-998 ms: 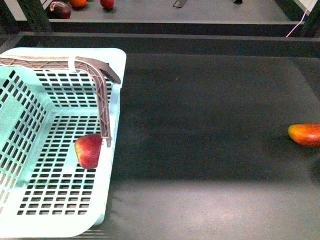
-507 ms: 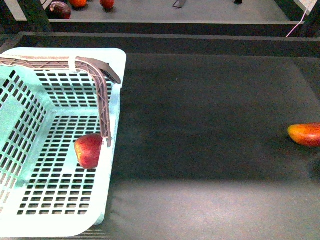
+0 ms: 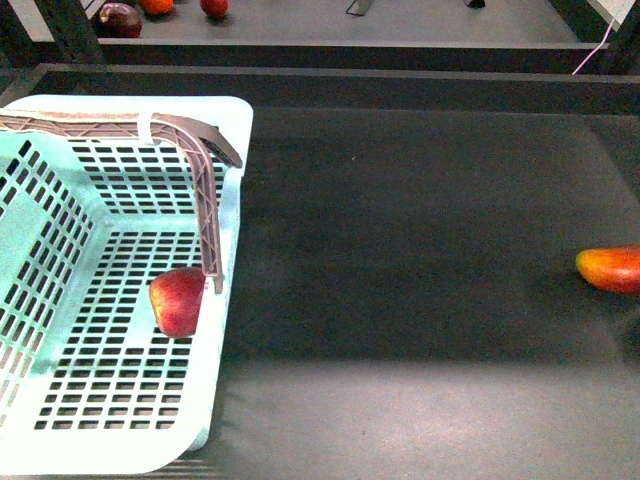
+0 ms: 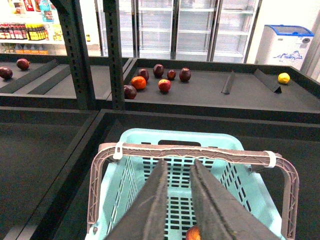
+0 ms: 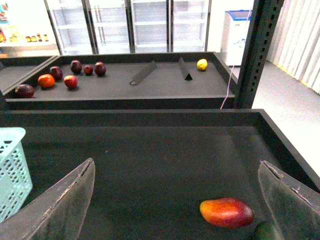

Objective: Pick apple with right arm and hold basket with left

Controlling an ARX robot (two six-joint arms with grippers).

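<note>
The pale mint-green basket (image 3: 232, 160) stands at the left of the dark shelf, its grey-brown handle (image 3: 205, 190) swung up. The red apple (image 3: 177, 300) lies on the basket floor against the right wall. Neither gripper shows in the front view. In the left wrist view my left gripper (image 4: 177, 162) hovers above the basket (image 4: 175, 135), shut with nothing between its fingers, just short of the raised handle (image 4: 210, 153); a sliver of the apple (image 4: 192, 233) peeks between the fingers. My right gripper (image 5: 176, 162) is wide open over the bare mat, and the basket's corner (image 5: 12, 170) shows at the edge.
An elongated red-orange fruit (image 3: 610, 268) lies at the right edge, also seen as the fruit (image 5: 226, 211) between the right fingers, with a dark green thing (image 5: 267, 231) beside it. Raised black walls ring the shelf (image 3: 400, 85). A far shelf holds several fruits (image 4: 159, 80).
</note>
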